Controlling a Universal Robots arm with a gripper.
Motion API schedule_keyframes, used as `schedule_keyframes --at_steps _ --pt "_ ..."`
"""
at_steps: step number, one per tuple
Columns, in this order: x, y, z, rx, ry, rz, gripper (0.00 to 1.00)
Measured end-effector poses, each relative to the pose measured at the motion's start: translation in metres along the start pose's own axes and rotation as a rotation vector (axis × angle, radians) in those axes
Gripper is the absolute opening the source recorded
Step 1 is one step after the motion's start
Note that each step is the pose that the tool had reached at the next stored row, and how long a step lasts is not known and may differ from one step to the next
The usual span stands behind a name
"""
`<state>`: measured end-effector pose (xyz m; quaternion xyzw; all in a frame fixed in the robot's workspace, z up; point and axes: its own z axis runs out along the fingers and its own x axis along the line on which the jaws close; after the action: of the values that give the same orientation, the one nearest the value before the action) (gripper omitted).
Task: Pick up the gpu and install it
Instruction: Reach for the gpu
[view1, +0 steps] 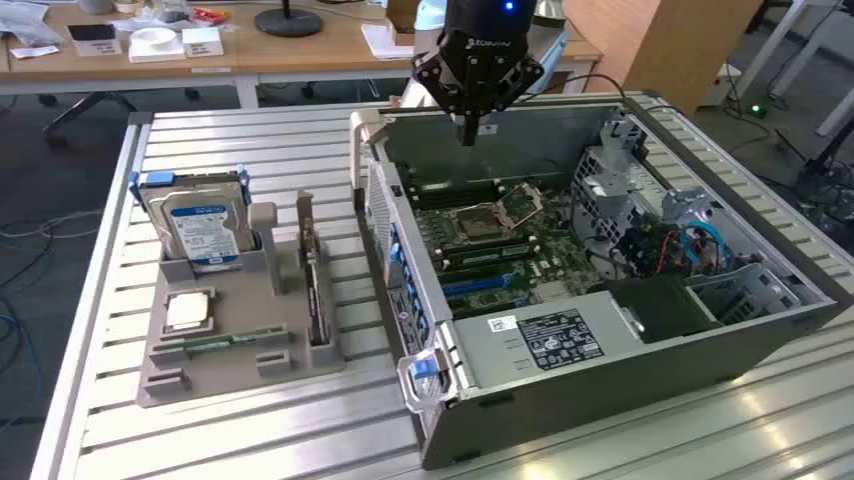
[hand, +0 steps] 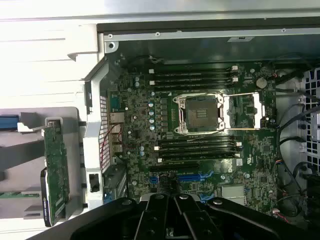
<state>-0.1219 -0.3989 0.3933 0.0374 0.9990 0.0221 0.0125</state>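
Observation:
The gpu (view1: 315, 280) is a thin green card that stands on its edge in a slot of the grey holder tray (view1: 234, 375), to the exterior view's left of the open computer case (view1: 641, 330). In the wrist view the gpu (hand: 55, 170) appears beside the case's perforated rear wall. My gripper (view1: 467, 132) hangs above the far part of the case, over the motherboard (hand: 200, 145), well away from the card. Its fingers (hand: 165, 220) are shut together with nothing between them. Blue expansion slots (hand: 187, 176) lie on the board near the fingers.
On the holder tray stand a silver hard drive (view1: 200, 235) with a blue-white label, a processor chip (view1: 187, 310) and a narrow memory stick (view1: 220, 342). The case holds an open processor socket (hand: 200, 112), drive cages and cables (view1: 667, 245). Desks stand behind the slatted table.

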Motion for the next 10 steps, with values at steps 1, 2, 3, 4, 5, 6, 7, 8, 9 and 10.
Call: schedule_keyframes --at_steps 1,2,3,4,5,6,7,8,9,10 --pt "0.0000 0.0000 0.0000 0.0000 0.0000 0.000 0.11" --pt "0.0000 0.0000 0.0000 0.0000 0.0000 0.000 0.11" --pt "0.0000 0.0000 0.0000 0.0000 0.0000 0.000 0.11" --pt "0.0000 0.0000 0.0000 0.0000 0.0000 0.000 0.11" --pt "0.0000 0.0000 0.0000 0.0000 0.0000 0.000 0.11" --pt "0.0000 0.0000 0.0000 0.0000 0.0000 0.000 0.11" --pt "0.0000 0.0000 0.0000 0.0000 0.0000 0.000 0.11" --pt "0.0000 0.0000 0.0000 0.0000 0.0000 0.000 0.11" --pt "0.0000 0.0000 0.0000 0.0000 0.0000 0.000 0.11" --pt "0.0000 0.0000 0.0000 0.0000 0.0000 0.000 0.11"
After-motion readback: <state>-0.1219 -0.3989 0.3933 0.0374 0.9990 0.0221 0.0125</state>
